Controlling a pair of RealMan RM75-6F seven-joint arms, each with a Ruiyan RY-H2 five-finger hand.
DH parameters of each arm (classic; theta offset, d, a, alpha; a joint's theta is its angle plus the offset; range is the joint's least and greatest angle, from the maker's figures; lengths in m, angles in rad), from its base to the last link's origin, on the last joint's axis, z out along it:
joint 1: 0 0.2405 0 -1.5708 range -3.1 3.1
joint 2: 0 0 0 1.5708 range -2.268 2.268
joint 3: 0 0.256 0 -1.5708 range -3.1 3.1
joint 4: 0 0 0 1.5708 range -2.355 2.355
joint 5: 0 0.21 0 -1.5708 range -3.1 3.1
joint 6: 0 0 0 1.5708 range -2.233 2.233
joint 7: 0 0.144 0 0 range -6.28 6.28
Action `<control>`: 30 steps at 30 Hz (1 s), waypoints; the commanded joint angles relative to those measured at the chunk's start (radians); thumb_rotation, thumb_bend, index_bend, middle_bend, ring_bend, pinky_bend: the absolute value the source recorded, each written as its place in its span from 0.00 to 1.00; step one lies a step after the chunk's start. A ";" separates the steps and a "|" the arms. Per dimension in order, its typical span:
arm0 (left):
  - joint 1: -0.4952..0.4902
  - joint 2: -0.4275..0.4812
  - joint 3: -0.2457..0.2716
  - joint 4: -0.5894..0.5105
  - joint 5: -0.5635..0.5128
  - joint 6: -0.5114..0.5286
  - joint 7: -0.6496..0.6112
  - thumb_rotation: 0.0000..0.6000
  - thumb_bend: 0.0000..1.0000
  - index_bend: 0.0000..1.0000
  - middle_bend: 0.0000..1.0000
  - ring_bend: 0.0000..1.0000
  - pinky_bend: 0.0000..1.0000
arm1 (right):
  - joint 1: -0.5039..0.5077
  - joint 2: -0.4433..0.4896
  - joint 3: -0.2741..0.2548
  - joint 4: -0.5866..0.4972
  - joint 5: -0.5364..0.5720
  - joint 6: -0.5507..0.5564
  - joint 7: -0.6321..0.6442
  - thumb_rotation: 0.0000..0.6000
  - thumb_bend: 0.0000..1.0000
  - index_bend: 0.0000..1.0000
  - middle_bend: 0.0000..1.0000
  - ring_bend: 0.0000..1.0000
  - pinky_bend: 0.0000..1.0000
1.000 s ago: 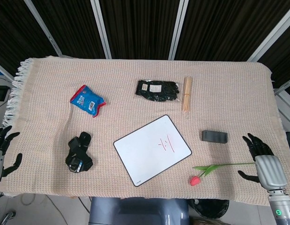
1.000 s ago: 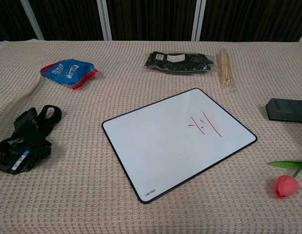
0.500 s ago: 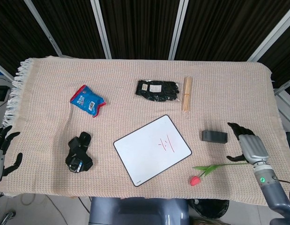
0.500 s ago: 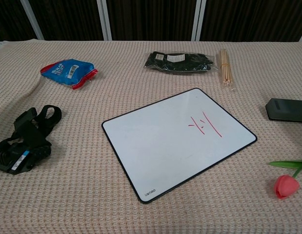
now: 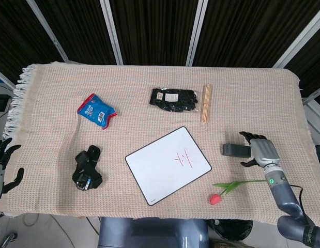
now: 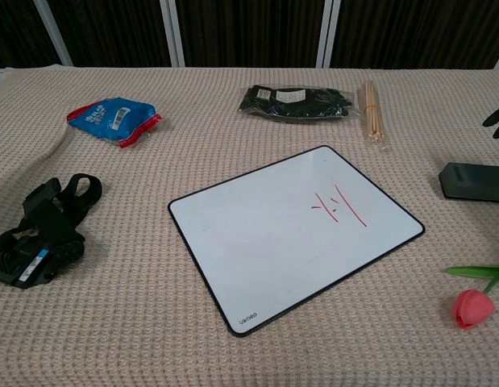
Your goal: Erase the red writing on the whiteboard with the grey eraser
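The whiteboard [image 5: 167, 164] [image 6: 293, 234] lies tilted near the table's front centre, with small red writing [image 5: 182, 158] [image 6: 338, 208] toward its right side. To its right rests the grey eraser [image 5: 236, 150] [image 6: 474, 181]. My right hand [image 5: 259, 150] hovers just right of the eraser with its fingers spread, holding nothing; only its fingertips [image 6: 497, 121] show at the right edge of the chest view. At the far left edge, off the cloth, my left hand [image 5: 3, 165] stays with its fingers apart and empty.
A pink tulip [image 5: 217, 198] [image 6: 473, 306] with a green stem lies front right. Black straps [image 5: 87, 168] [image 6: 41, 232] sit front left. A blue snack bag [image 5: 96, 110] [image 6: 114, 118], a black packet [image 5: 173, 99] [image 6: 296, 102] and wooden sticks [image 5: 207, 103] [image 6: 373, 110] lie further back.
My right hand has moved in from the table's front right edge, up and left, to beside the eraser. Its fingertips have entered the chest view. The left hand has barely shifted.
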 commanded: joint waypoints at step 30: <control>0.001 -0.002 -0.006 0.002 -0.015 0.000 0.011 1.00 0.38 0.19 0.04 0.00 0.03 | 0.057 -0.145 -0.023 0.223 -0.042 -0.065 0.076 1.00 0.31 0.37 0.38 0.38 0.30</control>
